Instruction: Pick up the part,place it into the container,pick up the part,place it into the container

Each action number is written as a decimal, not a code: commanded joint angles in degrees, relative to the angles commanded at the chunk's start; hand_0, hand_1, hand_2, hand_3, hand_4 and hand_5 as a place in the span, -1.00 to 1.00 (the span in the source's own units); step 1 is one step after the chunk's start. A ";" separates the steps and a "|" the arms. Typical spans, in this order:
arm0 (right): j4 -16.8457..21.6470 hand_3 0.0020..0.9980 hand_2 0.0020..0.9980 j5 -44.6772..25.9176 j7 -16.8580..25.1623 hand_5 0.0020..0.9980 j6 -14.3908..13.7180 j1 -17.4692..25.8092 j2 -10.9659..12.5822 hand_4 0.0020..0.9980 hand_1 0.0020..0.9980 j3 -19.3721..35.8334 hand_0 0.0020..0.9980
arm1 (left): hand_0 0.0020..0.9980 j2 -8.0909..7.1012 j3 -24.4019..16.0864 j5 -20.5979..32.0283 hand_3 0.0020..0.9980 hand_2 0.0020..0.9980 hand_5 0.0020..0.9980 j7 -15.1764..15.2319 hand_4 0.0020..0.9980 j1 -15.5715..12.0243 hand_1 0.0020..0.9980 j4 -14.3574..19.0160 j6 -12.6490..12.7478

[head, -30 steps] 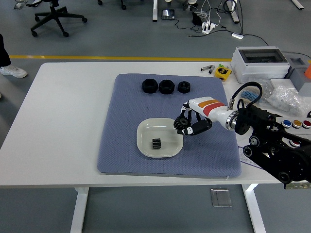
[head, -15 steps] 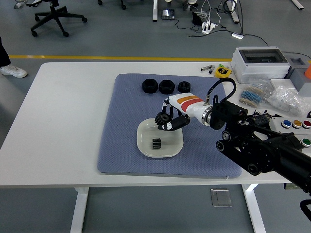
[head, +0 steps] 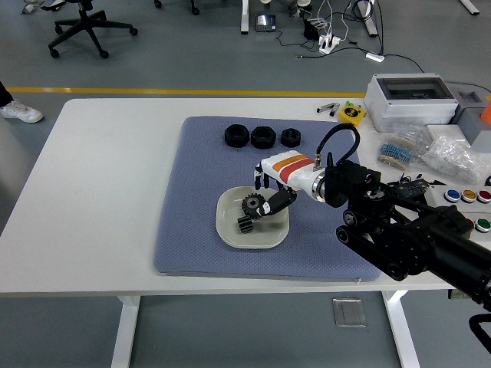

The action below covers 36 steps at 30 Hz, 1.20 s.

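Observation:
A white bowl [head: 227, 230] sits on the blue-grey mat [head: 192, 192]. Two black gears are in it: one small gear [head: 244, 223] at the bottom, and a larger gear [head: 251, 205] tilted against it. My right hand [head: 265, 193] hovers over the bowl's right rim. Its fingers [head: 260, 182] are lifted and spread, and its thumb [head: 279, 201] points at the larger gear without any grip on it. Three black ring-shaped parts [head: 263, 136] stand in a row at the mat's far edge. The left arm is out of sight.
To the right of the mat are a grey box [head: 404, 100], a yellow object [head: 352, 113], plastic bags of small parts [head: 451, 153] and a panel with coloured buttons [head: 469, 196]. My right arm's black links [head: 406, 234] cover the table's front right.
My right hand carried the larger gear leftward from the mat's right side to above the bowl. Its fingers have now spread and the gear lies in the bowl.

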<state>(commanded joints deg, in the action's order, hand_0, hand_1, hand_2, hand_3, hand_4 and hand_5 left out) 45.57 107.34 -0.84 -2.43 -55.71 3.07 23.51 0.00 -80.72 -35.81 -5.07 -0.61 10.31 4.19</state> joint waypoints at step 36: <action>31.36 0.67 0.65 -59.90 8.39 0.57 -8.61 23.63 17.00 1.00 0.51 27.91 0.46 | 0.84 0.00 -5.67 -5.22 0.43 0.88 0.58 -0.60 0.35 -0.14 0.84 0.00 0.29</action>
<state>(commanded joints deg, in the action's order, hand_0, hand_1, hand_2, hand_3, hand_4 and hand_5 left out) 76.93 47.44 7.54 -11.03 -32.08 20.06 51.42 0.00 -86.38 -41.03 -5.67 -0.75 10.31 4.48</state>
